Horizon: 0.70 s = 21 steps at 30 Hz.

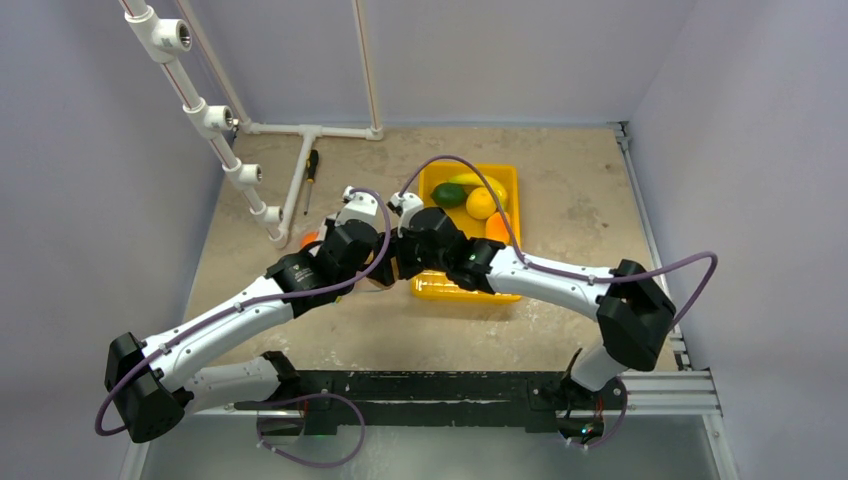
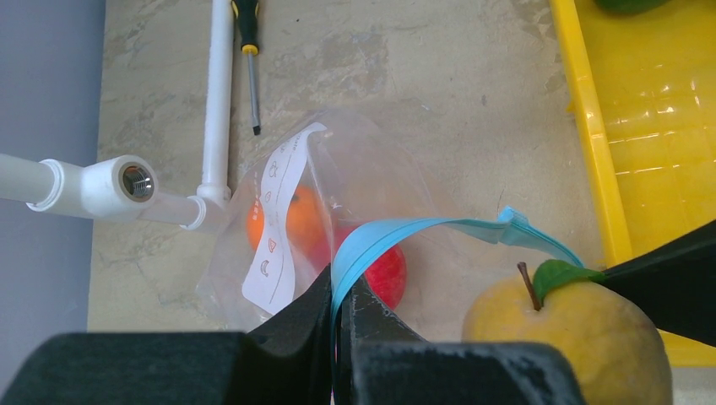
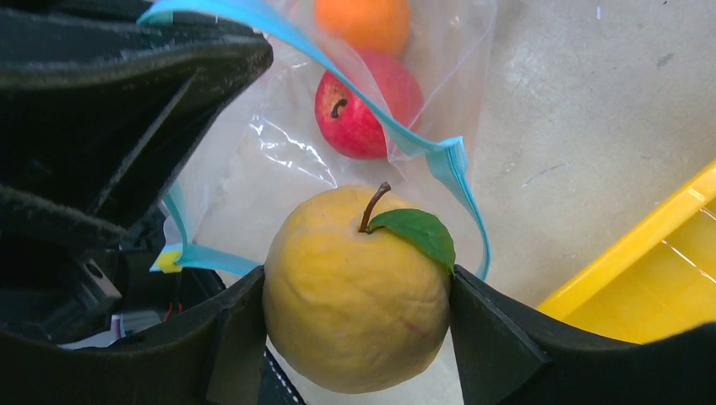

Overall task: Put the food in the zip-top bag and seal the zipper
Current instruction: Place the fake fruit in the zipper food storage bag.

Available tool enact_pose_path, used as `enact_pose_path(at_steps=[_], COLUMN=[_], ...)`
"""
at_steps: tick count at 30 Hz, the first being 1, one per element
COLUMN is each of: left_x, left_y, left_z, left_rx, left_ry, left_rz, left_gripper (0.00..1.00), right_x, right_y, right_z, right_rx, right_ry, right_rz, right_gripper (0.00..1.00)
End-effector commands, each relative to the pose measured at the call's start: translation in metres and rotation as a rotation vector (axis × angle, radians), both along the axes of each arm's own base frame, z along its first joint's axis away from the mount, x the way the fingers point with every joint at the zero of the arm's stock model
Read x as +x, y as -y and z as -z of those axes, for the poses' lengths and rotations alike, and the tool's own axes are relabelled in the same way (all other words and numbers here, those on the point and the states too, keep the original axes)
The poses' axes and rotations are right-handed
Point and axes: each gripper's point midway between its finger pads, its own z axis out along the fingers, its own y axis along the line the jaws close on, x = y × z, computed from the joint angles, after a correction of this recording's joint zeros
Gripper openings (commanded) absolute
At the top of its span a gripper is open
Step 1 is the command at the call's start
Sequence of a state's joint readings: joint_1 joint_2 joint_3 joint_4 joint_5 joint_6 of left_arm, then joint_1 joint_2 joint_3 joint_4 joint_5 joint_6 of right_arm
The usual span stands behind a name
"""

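Observation:
The clear zip-top bag (image 2: 371, 169) lies on the table with an orange fruit (image 2: 300, 221) and a red fruit (image 2: 390, 274) inside. My left gripper (image 2: 341, 283) is shut on its teal-blue zipper (image 2: 439, 226), lifting the mouth into an open loop. In my right gripper (image 3: 356, 283), a yellow fruit with a green leaf (image 3: 355, 295) is pinched between both fingers. It hangs just in front of the bag's mouth (image 3: 456, 181). More food lies in the yellow tray (image 1: 505, 175): a dark green piece (image 1: 448, 195), a lemon (image 1: 481, 203) and an orange piece (image 1: 497, 228).
White pipe fittings (image 2: 221, 84) and a screwdriver (image 2: 249, 59) lie on the table beyond the bag on its left. The yellow tray's rim (image 2: 591, 143) runs close to the bag's right side. Both wrists crowd together over the table's centre (image 1: 385, 235).

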<state>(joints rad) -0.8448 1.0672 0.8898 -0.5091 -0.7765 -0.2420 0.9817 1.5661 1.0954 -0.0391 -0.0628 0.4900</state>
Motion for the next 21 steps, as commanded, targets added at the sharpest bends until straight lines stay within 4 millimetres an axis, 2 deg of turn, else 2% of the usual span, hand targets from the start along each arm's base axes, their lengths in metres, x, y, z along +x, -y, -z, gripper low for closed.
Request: enact_pose_path(at_steps=[1, 8, 18, 21], left_x=[0.005, 0.005, 0.006, 0.006], left_y=[0.004, 0.004, 0.005, 0.005], left_z=[-0.011, -0.01, -0.009, -0.009], left_rx=[-0.033, -0.031, -0.031, -0.031], left_ry=[0.034, 0.031, 0.03, 0.03], left_rz=[0.002, 0.004, 0.007, 0.005], left_gripper=[0.0, 0.0, 0.0, 0.0], right_x=[0.016, 0.025, 0.033, 0.034], right_y=[-0.022, -0.027, -0.038, -0.038], right_z=[-0.037, -0.041, -0.039, -0.045], right_rx=[0.102, 0.139, 0.146, 0.16], right_ry=[0.069, 0.064, 0.059, 0.069], right_rz=[0.036, 0.098, 0.136, 0.145], right_gripper=[0.4, 0.56, 0.98, 0.99])
